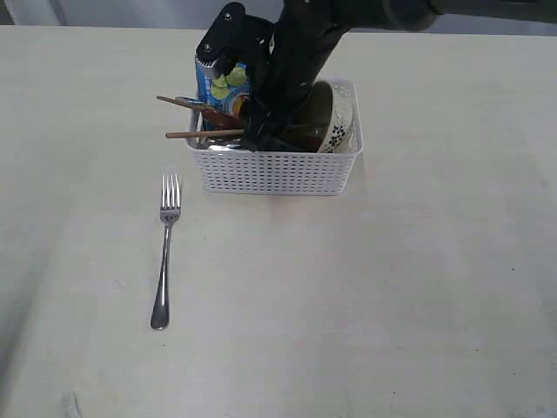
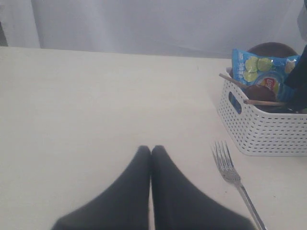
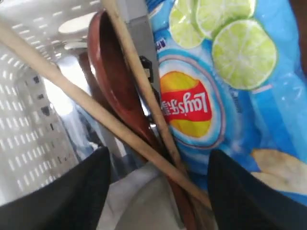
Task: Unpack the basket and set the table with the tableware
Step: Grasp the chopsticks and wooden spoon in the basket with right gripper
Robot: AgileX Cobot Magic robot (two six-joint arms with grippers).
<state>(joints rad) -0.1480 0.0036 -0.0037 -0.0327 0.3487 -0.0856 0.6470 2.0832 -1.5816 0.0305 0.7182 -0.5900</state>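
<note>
Right wrist view: right gripper (image 3: 158, 160) jaws are standing apart, gripping nothing, inside the white basket (image 3: 24, 120). Two wooden chopsticks (image 3: 96, 110) are crossing in the gap between the jaws, their long axes slanting away from the jaws toward the basket wall. Dark red-brown spoon (image 3: 112, 72) is lying against them, bowl end pointing away from the jaws and handle running down between them. Blue chip bag (image 3: 230, 96) is standing just beyond one finger.

Exterior view: right arm is slanting down from the far edge into the basket's left half. Fork (image 1: 165, 252) is lying flat on the table (image 1: 418, 305), apart from the basket, tines pointing toward the far edge.

Left wrist view: left gripper (image 2: 151, 152) jaws are pressing together, empty, over the table. The fork is lying ahead of them, off to one side.
</note>
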